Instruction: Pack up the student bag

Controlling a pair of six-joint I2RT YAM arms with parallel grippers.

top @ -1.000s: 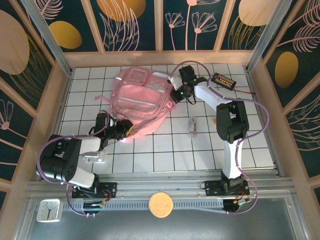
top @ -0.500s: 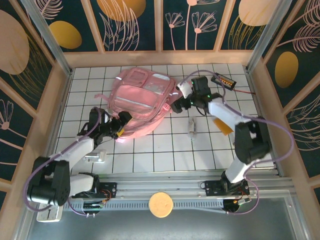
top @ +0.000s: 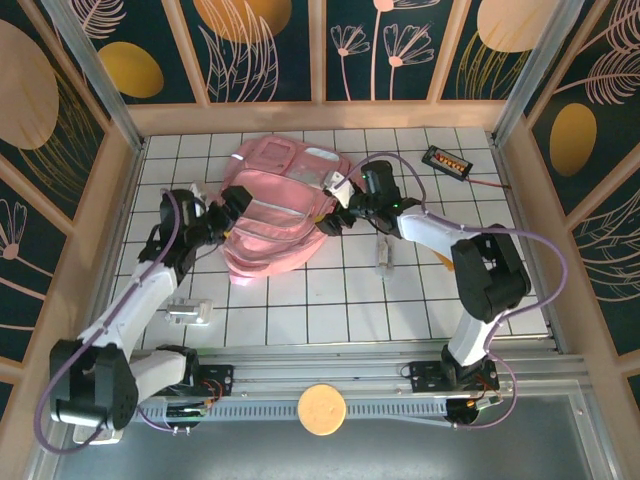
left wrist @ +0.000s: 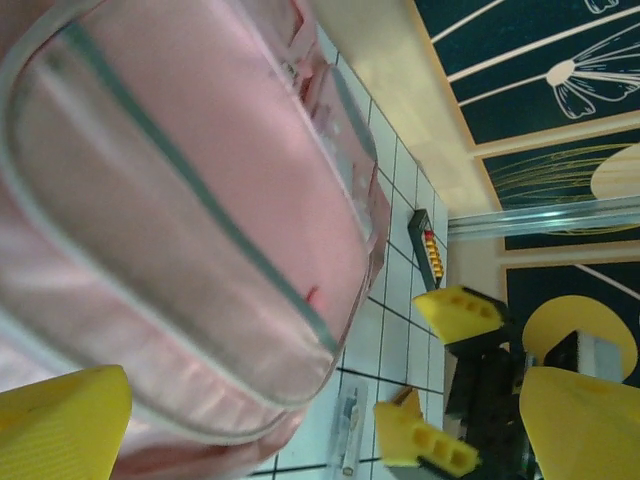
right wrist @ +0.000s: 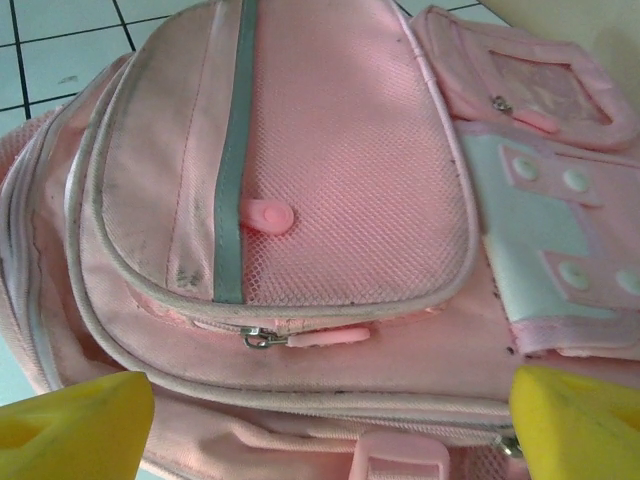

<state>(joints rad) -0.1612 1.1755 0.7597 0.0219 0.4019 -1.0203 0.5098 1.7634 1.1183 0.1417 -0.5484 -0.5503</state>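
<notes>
Your left gripper (top: 232, 208) stands with its jaws spread wide, pinching nothing. The bag (top: 280, 215) lies flat on the table directly ahead of its fingertips, bulging into the gap between them. Your right gripper (top: 333, 205) is spread wide too and empty, with the bag's zipped front pocket just ahead of it. The two grippers face each other across the bag.

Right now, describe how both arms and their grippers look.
Both the left arm and right arm have white links joined by bulky black joints, with a thin purple cable looping along each. The left gripper and right gripper are black-bodied, ending in blocky bright yellow fingers.
</notes>
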